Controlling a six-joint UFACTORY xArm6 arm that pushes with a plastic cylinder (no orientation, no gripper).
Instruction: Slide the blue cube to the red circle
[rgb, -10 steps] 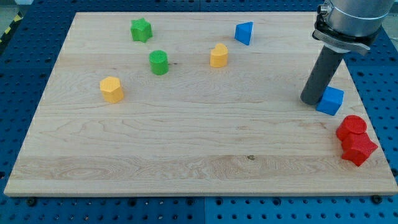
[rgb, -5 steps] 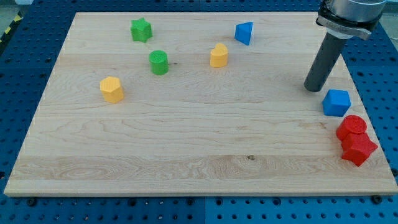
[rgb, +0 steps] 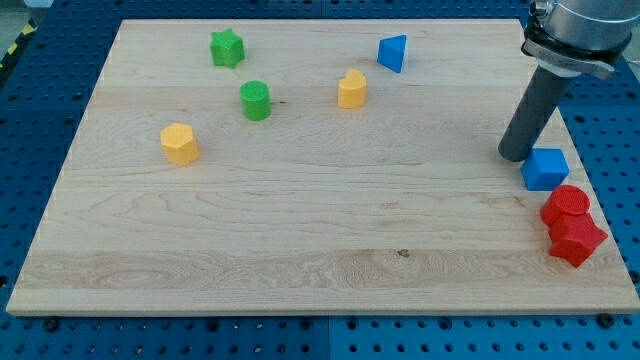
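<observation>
Pale wooden board (rgb: 300, 230) on a blue perforated table (rgb: 40, 120); 1 camera view only.

Edges and room: my tip (rgb: 515, 157) stands near the board's right edge, at the end of the straight dark rod (rgb: 532, 112). No gripper on this arm, so nothing to open or close; the tip holds nothing. It sits just at the upper left corner of the blue cube (rgb: 545, 169), touching or nearly so; cannot tell which. Blue cube lies close to the right edge, just above the round red cylinder block (rgb: 568, 204), the 2 almost touching. Directly below that, pressed against it, a red star-like block (rgb: 577, 238), right at the board's right edge. Little spare board to the right of this group. Wide open wood across the whole lower half and the middle of the board, from the left edge to the red pair.

Count, 8 blocks:
- Blue, 2: the cube, and a blue wedge-shaped block (rgb: 393, 52) near the top edge, well apart.
- Red, 2: cylinder and star-like block, lower right.
- Green, 2: green star (rgb: 227, 47) at upper left, green cylinder (rgb: 255, 100) below it.
- Yellow, 2: yellow block (rgb: 351, 89) near top centre, shape unclear; yellow hexagonal block (rgb: 180, 143) toward the left.
</observation>
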